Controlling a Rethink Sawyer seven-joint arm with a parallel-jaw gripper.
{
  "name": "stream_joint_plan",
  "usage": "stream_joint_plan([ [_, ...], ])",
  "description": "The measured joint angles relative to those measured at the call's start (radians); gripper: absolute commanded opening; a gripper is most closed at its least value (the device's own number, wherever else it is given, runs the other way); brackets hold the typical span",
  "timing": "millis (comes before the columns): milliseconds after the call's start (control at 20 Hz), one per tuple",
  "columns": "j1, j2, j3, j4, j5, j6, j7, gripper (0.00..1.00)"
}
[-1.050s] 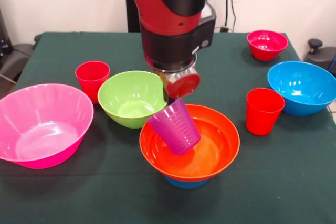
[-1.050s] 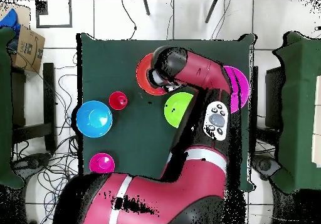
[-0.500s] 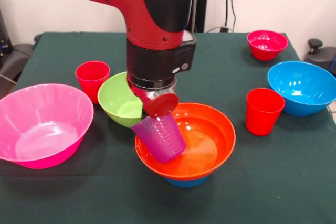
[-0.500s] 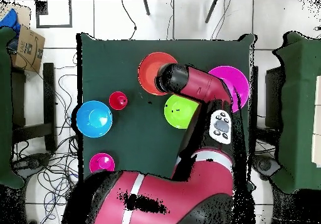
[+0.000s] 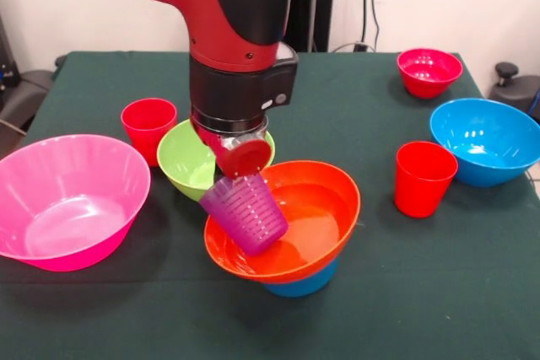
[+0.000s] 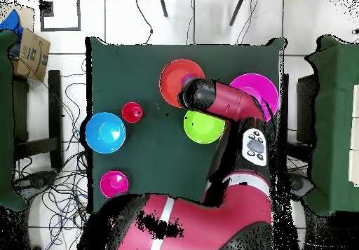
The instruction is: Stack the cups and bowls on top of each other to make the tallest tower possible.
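While the red and black arm (image 5: pixel 228 23) is reaching down over the middle of the green tabletop (image 5: pixel 439 292), we are listing the pieces as they lie. Item one: the pincer (image 5: pixel 238 166), hanging below the arm's black wrist, is clamped on the rim of the purple cup (image 5: pixel 245 212), with a red round pad showing at the cup's upper edge. Item two: the purple cup is tilting, its base inside the orange bowl (image 5: pixel 312 217) near that bowl's left wall. Item three: the orange bowl is sitting tipped on a small blue bowl (image 5: pixel 299 284), of which we are seeing only the lower edge; together these are forming the tower. Item four: the lime green bowl (image 5: pixel 190 166) is standing just behind and left of the orange bowl, partly hidden by the pincer. Item five: one red cup (image 5: pixel 148 124) is standing upright just beside the lime green bowl's left side; the other red cup (image 5: pixel 423 176) is standing upright to the right of the tower, apart from it. Item six: the large pink bowl (image 5: pixel 67 200) is resting at the left edge. Item seven: the large blue bowl (image 5: pixel 485 139) is resting at the right edge, with the small red-magenta bowl (image 5: pixel 429 69) behind it.
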Motion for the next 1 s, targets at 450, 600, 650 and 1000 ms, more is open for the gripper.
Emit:
stream_joint_plan([
  [450, -0.061, -0.044, 0.094, 0.064, 0.000, 0.006, 0.000, 0.00],
  [600, -0.074, -0.060, 0.124, 0.069, 0.000, 0.031, 0.000, 0.00],
  [650, -0.075, -0.063, 0.131, 0.069, 0.001, 0.038, 0.000, 0.00],
  [1000, -0.074, -0.088, 0.181, 0.067, 0.014, 0.119, 0.000, 0.00],
])
